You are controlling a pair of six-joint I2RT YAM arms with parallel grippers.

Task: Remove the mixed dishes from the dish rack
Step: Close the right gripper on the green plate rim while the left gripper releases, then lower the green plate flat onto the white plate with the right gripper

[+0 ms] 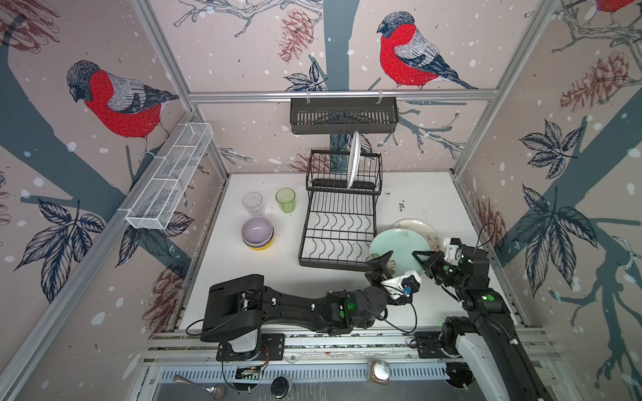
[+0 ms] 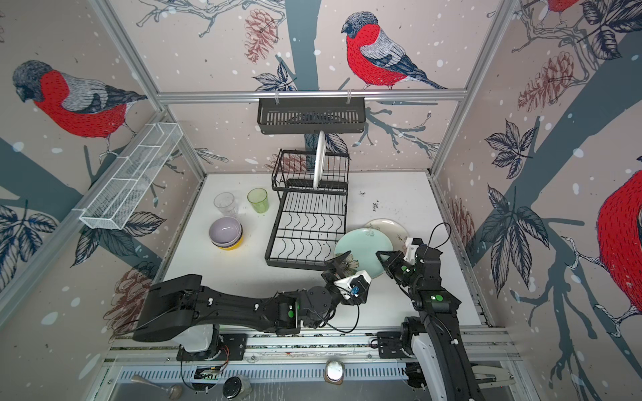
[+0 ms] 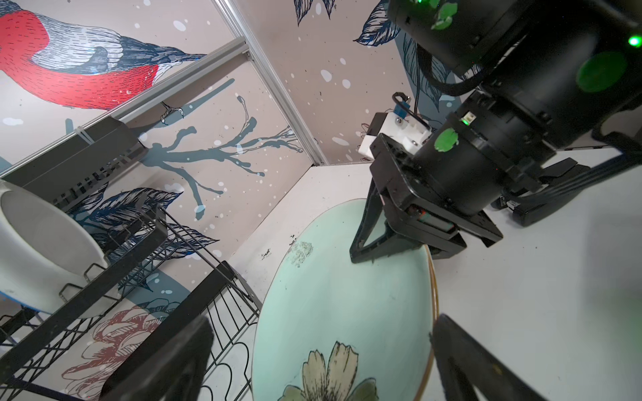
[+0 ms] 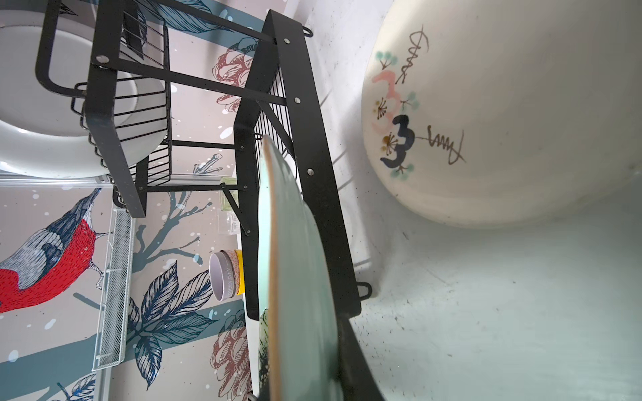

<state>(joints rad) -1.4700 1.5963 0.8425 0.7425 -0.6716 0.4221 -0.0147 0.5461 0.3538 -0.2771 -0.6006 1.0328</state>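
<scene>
**Left wrist view: mint plate between both grippers, right of the rack**

The left gripper (image 3: 321,333) stands wide open, holding nothing; its two fingers straddle the near-left rim of the mint plate (image 1: 399,246), with the plate's painted flower between them. At the opposite rim, the right gripper (image 1: 416,254) is closed on that same plate. In both top views the mint plate overlaps the near edge of the cream floral plate (image 1: 418,227); whether the two touch cannot be told.

Just left of the plates sits the dish rack (image 1: 301,243), the mint plate's rim close to its near right corner. The lower tier is bare wire. A white plate (image 1: 354,163) stands upright in the far upper tier.

Left of the rack, a lilac bowl (image 1: 257,231) tops a stack with a pink-patterned bowl (image 4: 236,274) and a yellow bowl (image 1: 258,247) beneath. Beyond them stand a clear glass (image 1: 253,203) and a green glass (image 1: 286,200), both upright.

All rest on a white table (image 1: 417,194), scuffed with dark specks. A black slotted basket (image 1: 344,116) hangs on the far wall and a white mesh basket (image 1: 170,177) on the left one, against bullfinch-printed panels.
</scene>
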